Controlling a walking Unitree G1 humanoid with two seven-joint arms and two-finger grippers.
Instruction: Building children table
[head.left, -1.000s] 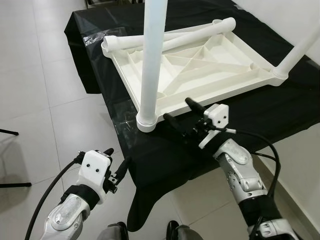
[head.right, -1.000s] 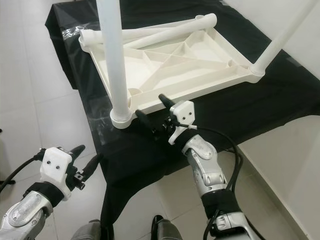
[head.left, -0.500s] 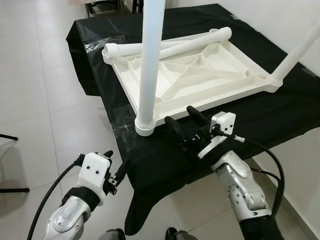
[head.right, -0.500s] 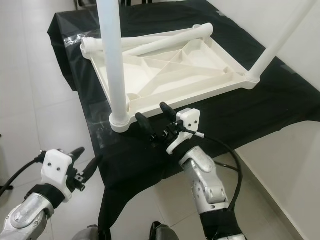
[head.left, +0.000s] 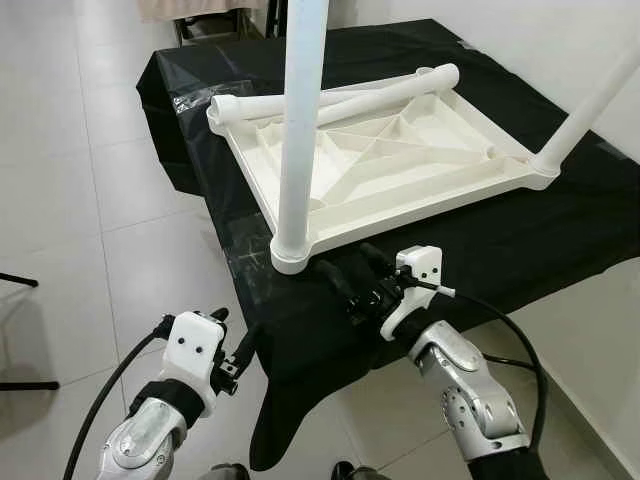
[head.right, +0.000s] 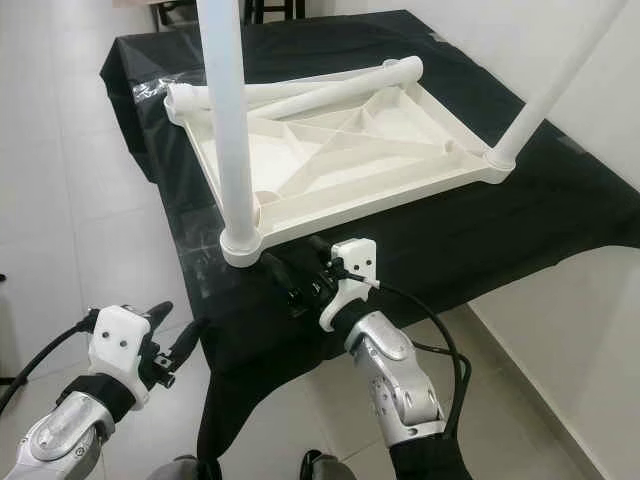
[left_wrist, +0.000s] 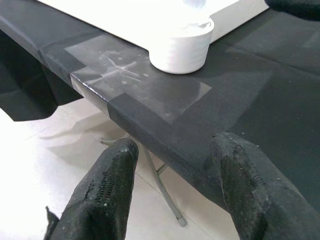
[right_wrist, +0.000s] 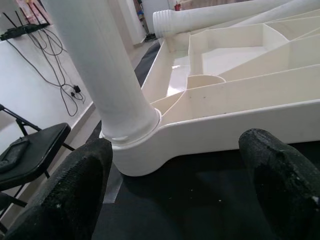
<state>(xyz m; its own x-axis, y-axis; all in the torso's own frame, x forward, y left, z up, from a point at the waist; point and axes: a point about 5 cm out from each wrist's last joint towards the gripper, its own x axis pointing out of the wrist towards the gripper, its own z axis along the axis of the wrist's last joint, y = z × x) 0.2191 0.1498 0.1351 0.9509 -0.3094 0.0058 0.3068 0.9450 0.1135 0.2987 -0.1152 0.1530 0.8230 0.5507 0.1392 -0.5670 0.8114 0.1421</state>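
A white plastic table top (head.left: 432, 192) lies upside down on a black-draped table (head.left: 560, 235). One white leg (head.left: 300, 120) stands upright in its near left corner socket (left_wrist: 181, 46). Another leg (head.left: 592, 108) rises from the right corner. Two loose legs (head.left: 372, 92) lie across the far edge. My right gripper (head.left: 352, 272) is open, low over the cloth just in front of the near rim (right_wrist: 240, 105), beside the upright leg (right_wrist: 100, 75). My left gripper (head.left: 235, 330) is open and empty, off the table's near left corner over the floor.
Clear tape (left_wrist: 142, 85) patches the cloth at the table corner, and a thin metal table leg (left_wrist: 162, 185) shows below it. Pale tiled floor (head.left: 80, 200) stretches to the left. A black chair (right_wrist: 30, 150) and wall cables (right_wrist: 65, 75) stand beyond the table's left side.
My right gripper has drawn back and left along the near rim, closer to the upright leg's socket. The left arm has barely moved. The camera has shifted slightly.
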